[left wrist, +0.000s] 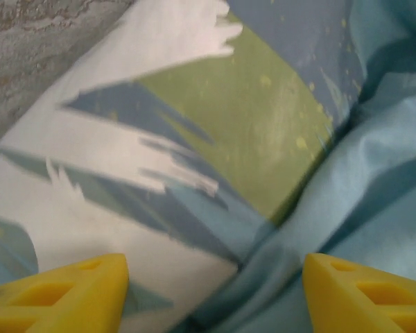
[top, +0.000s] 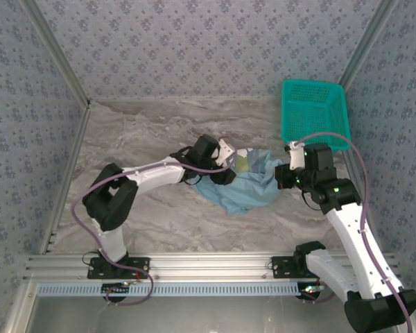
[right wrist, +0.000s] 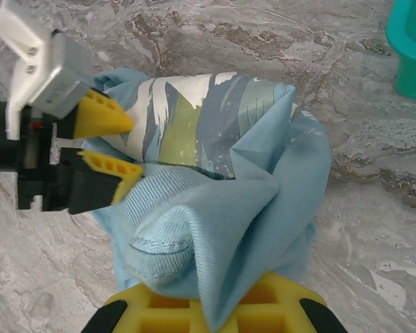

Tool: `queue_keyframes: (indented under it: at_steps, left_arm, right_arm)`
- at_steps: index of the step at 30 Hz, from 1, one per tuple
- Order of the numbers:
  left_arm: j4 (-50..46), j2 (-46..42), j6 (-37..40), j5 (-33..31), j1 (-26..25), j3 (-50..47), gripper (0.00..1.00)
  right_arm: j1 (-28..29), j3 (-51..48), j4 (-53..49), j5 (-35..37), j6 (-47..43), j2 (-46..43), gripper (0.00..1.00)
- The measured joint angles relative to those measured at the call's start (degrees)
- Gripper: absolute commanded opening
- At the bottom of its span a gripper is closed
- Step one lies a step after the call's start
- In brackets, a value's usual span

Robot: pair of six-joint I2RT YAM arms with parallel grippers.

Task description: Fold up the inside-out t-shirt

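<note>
The inside-out t-shirt (top: 246, 186) lies crumpled in a heap on the marble table, light blue with a white, green and grey print (right wrist: 194, 121) showing on top. My right gripper (right wrist: 215, 309) is shut on a bunched fold of the t-shirt at its right side, with cloth spilling out over the yellow fingers (right wrist: 152, 312). My left gripper (left wrist: 215, 298) is open at the heap's left edge, its yellow fingertips (left wrist: 62, 295) wide apart over the printed cloth. From above, the left gripper (top: 230, 166) and right gripper (top: 283, 175) flank the heap.
A teal mesh basket (top: 315, 111) stands at the back right, close behind the right arm; its corner (right wrist: 410, 48) shows in the right wrist view. Bare marble table (top: 145, 132) stretches to the left and in front. Patterned walls close in three sides.
</note>
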Motion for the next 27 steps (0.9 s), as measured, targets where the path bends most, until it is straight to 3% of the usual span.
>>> queue_keyframes:
  at_steps: [5, 8, 13, 21, 22, 27]
  left_arm:
    - [-0.9, 5.6, 2.9, -3.4, -0.1, 6.7, 0.45]
    - [-1.7, 8.4, 4.0, -4.0, 0.0, 9.3, 0.42]
    - [-4.0, 10.8, 5.6, -1.1, 0.0, 11.4, 0.64]
    - [-5.7, 11.5, 6.8, 5.8, 0.0, 12.2, 0.7]
    - [-6.4, 12.2, 7.1, 6.4, 0.0, 12.9, 0.67]
    - [-8.0, 16.4, 7.4, 6.3, -0.1, 16.6, 0.22]
  right_arm:
    - [-0.3, 0.0, 0.6, -1.4, 0.0, 0.0, 0.0]
    - [-0.5, 0.0, 1.3, -2.0, 0.0, -0.1, 0.0]
    - [-1.1, 0.0, 2.0, -2.4, 0.0, -0.4, 0.0]
    - [-2.6, 0.0, 2.6, -3.1, 0.0, -0.3, 0.0]
    - [-2.7, 0.0, 2.7, -3.1, 0.0, -0.3, 0.0]
    - [-2.9, 0.0, 3.0, -3.4, 0.0, -0.4, 0.0]
